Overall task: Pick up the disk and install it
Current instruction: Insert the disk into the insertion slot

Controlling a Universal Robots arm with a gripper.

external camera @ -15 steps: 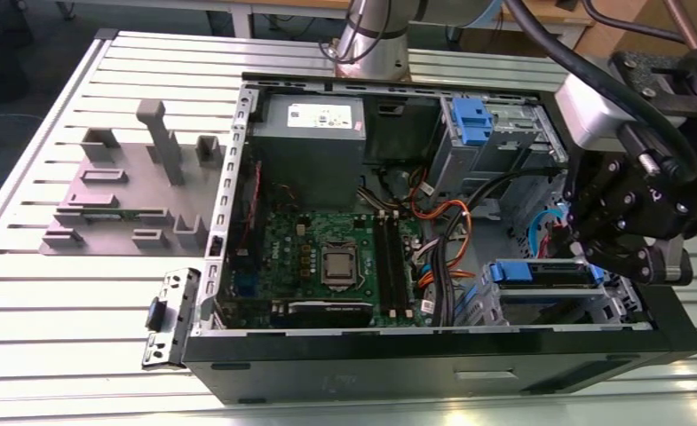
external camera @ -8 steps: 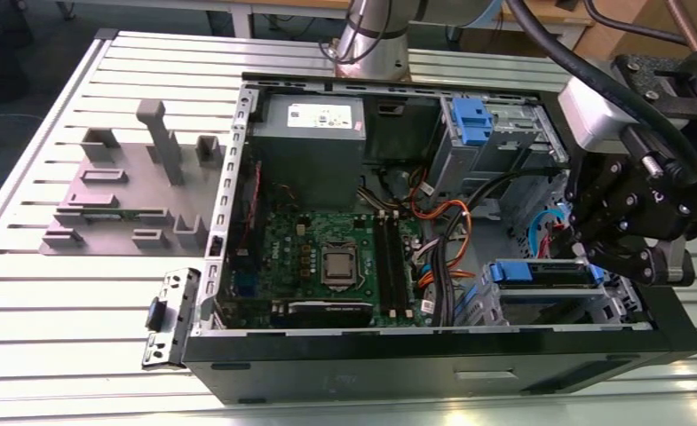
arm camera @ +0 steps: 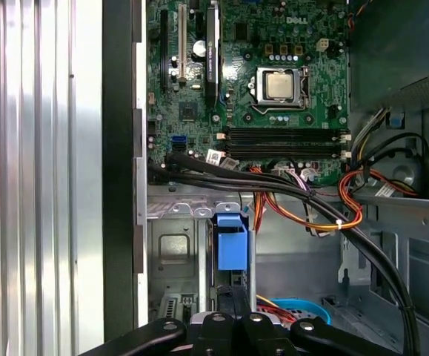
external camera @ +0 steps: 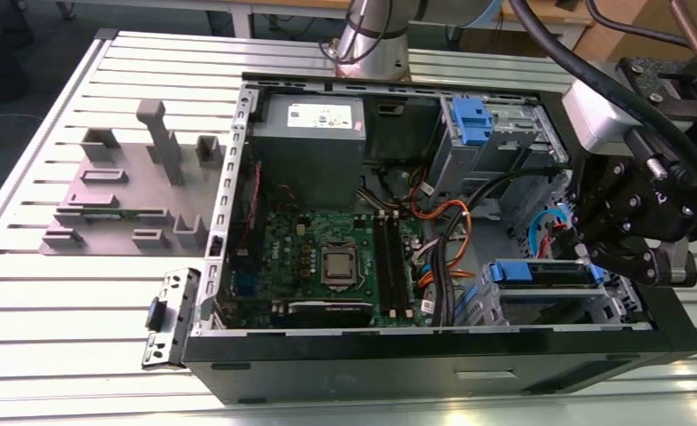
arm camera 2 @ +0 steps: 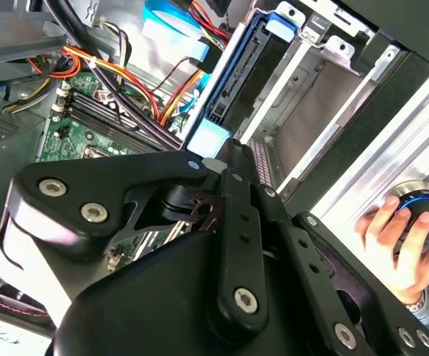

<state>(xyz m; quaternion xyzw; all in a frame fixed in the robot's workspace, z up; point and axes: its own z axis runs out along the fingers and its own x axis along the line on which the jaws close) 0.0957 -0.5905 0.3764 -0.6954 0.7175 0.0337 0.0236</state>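
The disk (external camera: 546, 272) sits in the grey cage (external camera: 614, 306) at the front corner of the case (external camera: 443, 355), at the exterior view's right. I hang right over it. Its blue-bracketed end (arm camera: 231, 241) faces me, and its long axis runs away from me, down into the cage, so the disk stands on edge between the metal walls (arm camera 2: 296, 89). My jaws are near that end, but my own links hide the tips, so I cannot tell whether they grip it. Room is tight: cage walls lie close on both flat sides and the black case wall (arm camera: 118, 185) is just beside. A bundle of black and orange cables (arm camera: 303, 200) crosses between the cage and the motherboard (arm camera: 273, 81). A person's hand (arm camera 2: 403, 237) rests on the slatted worktop (external camera: 64, 293) outside the case.
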